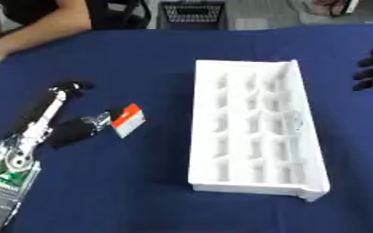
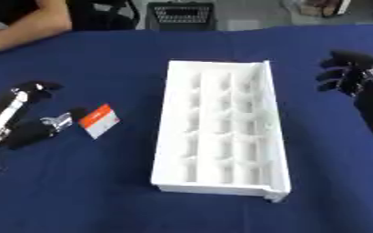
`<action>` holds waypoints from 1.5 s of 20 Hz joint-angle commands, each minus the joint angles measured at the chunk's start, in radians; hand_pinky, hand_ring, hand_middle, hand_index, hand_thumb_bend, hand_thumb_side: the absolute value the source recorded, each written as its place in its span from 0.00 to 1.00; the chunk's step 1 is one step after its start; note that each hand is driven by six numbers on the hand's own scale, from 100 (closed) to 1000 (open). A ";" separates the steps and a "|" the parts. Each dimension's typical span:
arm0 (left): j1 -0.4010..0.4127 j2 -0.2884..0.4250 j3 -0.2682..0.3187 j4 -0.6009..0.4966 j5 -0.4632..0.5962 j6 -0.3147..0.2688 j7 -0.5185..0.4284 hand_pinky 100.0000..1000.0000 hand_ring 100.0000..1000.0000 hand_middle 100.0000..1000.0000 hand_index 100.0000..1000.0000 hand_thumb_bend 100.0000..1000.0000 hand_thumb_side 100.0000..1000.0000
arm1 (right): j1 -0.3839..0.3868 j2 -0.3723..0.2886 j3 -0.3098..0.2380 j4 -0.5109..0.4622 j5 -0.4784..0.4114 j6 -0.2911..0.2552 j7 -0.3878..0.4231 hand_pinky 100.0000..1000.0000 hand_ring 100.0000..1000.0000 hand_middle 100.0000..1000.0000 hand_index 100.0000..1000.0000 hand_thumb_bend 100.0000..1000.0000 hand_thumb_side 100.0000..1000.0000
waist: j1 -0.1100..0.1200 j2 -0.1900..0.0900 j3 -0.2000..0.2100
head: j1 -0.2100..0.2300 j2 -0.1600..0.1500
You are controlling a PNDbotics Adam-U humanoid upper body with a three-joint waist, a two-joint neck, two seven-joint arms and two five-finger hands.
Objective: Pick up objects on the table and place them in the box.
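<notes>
A small box (image 1: 128, 119) with a red top and white side lies on the blue table left of centre. My left hand (image 1: 72, 131) reaches in from the lower left. One long finger (image 1: 52, 105) slants up the table to the right, and a silver-tipped finger touches the small box's left edge. Nothing is curled round the box. The white box (image 1: 253, 189), a long tray with several empty compartments, stands at the centre. My right hand (image 2: 345, 75) hovers at the right edge, beyond the tray's far right corner, with its black fingers spread and holding nothing.
The blue table (image 1: 134, 191) spreads on all sides of the tray. A person's forearm (image 1: 38, 32) rests on the far left corner of the table. A black basket (image 1: 191, 13) stands behind the far edge.
</notes>
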 commanded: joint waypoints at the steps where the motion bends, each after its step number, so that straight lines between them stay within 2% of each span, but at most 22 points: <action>1: -0.024 0.015 -0.015 0.032 -0.009 0.007 -0.004 0.88 0.83 0.83 0.86 0.70 0.64 | -0.005 -0.026 -0.005 -0.013 -0.001 0.000 0.006 0.62 0.67 0.70 0.85 0.00 0.92 | -0.001 -0.017 -0.002 | -0.004 -0.014; 19: -0.123 -0.040 -0.071 0.298 -0.089 -0.006 -0.035 0.88 0.83 0.83 0.86 0.71 0.63 | -0.001 -0.023 -0.002 -0.011 0.002 0.001 0.011 0.62 0.67 0.70 0.85 0.00 0.92 | -0.004 -0.018 -0.005 | 0.003 -0.014; 30: -0.151 -0.038 -0.081 0.357 -0.149 -0.003 -0.052 0.87 0.83 0.83 0.83 0.68 0.61 | 0.001 -0.023 -0.002 -0.010 0.002 0.001 0.014 0.62 0.67 0.70 0.85 0.00 0.92 | -0.005 -0.018 -0.005 | 0.003 -0.011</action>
